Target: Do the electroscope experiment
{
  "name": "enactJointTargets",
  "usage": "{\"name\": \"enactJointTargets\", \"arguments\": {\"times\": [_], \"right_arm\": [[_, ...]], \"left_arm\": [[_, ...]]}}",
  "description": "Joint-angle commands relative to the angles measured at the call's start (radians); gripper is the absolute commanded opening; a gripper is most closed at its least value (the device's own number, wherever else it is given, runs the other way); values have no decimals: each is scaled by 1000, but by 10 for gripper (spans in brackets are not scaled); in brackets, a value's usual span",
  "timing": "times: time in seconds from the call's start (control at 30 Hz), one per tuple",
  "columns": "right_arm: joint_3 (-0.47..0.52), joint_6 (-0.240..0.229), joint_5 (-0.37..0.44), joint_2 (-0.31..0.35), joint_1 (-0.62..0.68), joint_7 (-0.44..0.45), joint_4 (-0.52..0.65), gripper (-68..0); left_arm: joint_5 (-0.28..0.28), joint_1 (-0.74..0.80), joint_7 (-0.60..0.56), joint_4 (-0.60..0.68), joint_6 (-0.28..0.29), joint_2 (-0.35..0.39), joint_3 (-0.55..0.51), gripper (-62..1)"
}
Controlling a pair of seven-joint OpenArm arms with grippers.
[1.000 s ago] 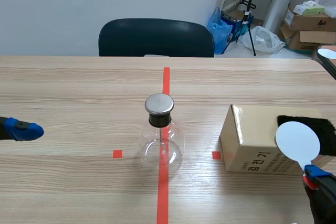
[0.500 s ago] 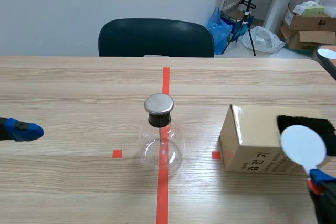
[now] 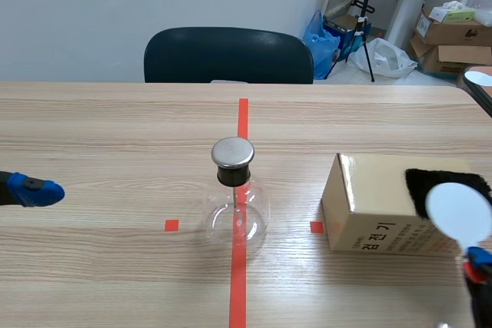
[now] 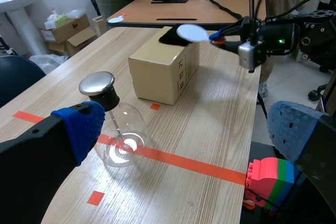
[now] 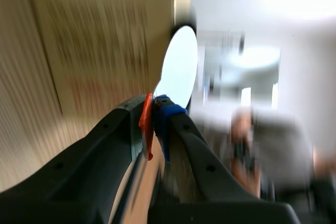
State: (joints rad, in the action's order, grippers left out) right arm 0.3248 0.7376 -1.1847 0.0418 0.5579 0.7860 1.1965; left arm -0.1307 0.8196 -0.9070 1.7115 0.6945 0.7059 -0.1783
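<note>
Scene view: electroscope flask [image 3: 235, 209] stands mid-tabletop on red tape line, metal cap [image 3: 233, 153] on top. Cardboard box [image 3: 377, 209] near right edge, black cloth [image 3: 419, 184] on it. Right gripper [image 3: 478, 259] clamped on thin handle of white disc paddle [image 3: 459, 213], disc over box's near right corner. Left gripper [image 3: 32, 190] spread wide, empty, near left edge. Risks — handle may twist between pads; hard swing at cap could tip round flask.

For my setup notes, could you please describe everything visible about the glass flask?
The flask is a clear round glass bulb with a black stopper and a flat metal cap, with a thin rod hanging inside. It stands upright on the table, on the red tape line, apart from the box; nothing grips it.
</note>
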Motion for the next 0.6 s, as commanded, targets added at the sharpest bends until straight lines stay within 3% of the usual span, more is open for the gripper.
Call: {"name": "enactJointTargets", "arguments": {"times": [0.0,0.07,0.1,0.2,0.23,0.33,0.37,0.47,0.5,0.57], "right_arm": [[-12,45,18,-4,-2,-80,27,-665],[-11,45,24,-10,5,-241,29,-665],[-12,42,10,-12,5,-257,29,-665],[-12,32,-1,-11,-2,-42,31,-665],[-12,32,11,-13,-1,-43,31,-665],[-10,31,22,-17,17,-275,31,-665],[-10,19,11,-16,18,-279,31,-665],[-12,10,-2,-14,7,-71,32,-665],[-12,11,5,-14,7,-68,38,-665],[-11,17,24,-17,19,-199,47,-665]], "left_arm": [[14,-3,-17,5,2,-5,-3,14],[14,-3,-17,5,2,-5,-3,14],[14,-3,-17,5,2,-5,-3,14],[14,-3,-17,5,2,-5,-3,14],[14,-3,-17,5,2,-5,-3,14],[14,-3,-17,5,2,-5,-3,14],[14,-3,-17,5,2,-5,-3,14],[14,-3,-17,5,2,-5,-3,14],[14,-3,-17,5,2,-5,-3,14],[14,-3,-17,5,2,-5,-3,14]]}}
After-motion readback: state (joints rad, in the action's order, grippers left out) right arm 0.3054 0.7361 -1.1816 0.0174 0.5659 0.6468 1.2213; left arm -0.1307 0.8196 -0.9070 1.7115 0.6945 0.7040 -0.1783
